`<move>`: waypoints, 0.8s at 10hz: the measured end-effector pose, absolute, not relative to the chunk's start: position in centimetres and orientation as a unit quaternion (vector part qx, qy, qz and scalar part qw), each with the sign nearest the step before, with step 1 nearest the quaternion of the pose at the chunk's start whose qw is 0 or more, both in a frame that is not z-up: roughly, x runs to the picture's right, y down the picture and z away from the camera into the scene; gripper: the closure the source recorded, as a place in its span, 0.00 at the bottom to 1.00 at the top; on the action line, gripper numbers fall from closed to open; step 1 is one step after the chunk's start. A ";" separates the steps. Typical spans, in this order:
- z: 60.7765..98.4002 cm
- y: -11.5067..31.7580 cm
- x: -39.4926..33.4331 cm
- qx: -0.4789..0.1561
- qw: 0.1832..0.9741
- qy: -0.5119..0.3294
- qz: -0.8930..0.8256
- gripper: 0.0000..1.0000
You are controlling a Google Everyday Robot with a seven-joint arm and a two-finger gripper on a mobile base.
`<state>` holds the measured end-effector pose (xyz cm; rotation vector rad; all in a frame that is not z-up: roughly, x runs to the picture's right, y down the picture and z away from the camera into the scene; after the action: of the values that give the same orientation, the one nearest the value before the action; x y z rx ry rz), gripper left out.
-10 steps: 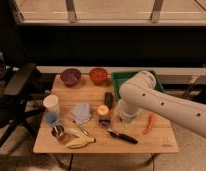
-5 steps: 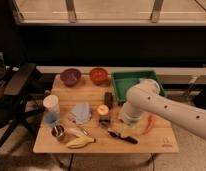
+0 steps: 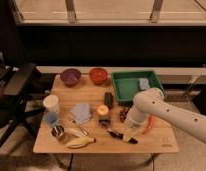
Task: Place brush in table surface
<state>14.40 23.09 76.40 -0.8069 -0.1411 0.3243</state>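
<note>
Gripper (image 3: 129,126): low over the front right part of the table, at the end of the white arm (image 3: 168,114) that reaches in from the right.

Grip state: I cannot tell from this view whether it clasps anything or is free.

Brush (image 3: 117,134): lies near the front edge, its black handle running right, away from the banana (image 3: 80,143). Its black handle is right beneath the gripper. It looks flat on the wood. I cannot tell whether the gripper touches it.

Table surface (image 3: 161,142): light tan wood with bare board to the right of the brush, so there is room to set down.

Neighbours: a slim orange item (image 3: 150,125) lies just right of the gripper. A stubby dark block (image 3: 108,99) sits further back, near the green tray (image 3: 131,74). Both are apart from the brush.

Step in hand: I judge this to be the reach down to grasp the brush. The brush is already at table height and not in the tray.

Next move: I would lower the gripper around the handle and close it. Then I would lift straight up, so that the handle is not dragged and the orange item is not nudged.
</note>
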 end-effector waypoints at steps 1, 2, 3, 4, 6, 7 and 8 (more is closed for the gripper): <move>77.1 23.6 14.5 -0.394 0.902 -0.066 0.161 0.35; 77.6 23.9 14.6 -0.395 0.901 -0.065 0.166 0.35; 78.0 24.2 14.8 -0.395 0.900 -0.063 0.173 0.35; 78.4 24.6 14.7 -0.394 0.900 -0.063 0.177 0.35; 78.4 25.7 13.4 -0.394 0.900 -0.067 0.175 0.35; 78.1 26.3 12.7 -0.394 0.901 -0.068 0.170 0.35; 77.9 27.0 11.9 -0.395 0.901 -0.069 0.167 0.35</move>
<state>11.85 26.96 77.86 -0.8165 -0.1437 0.3452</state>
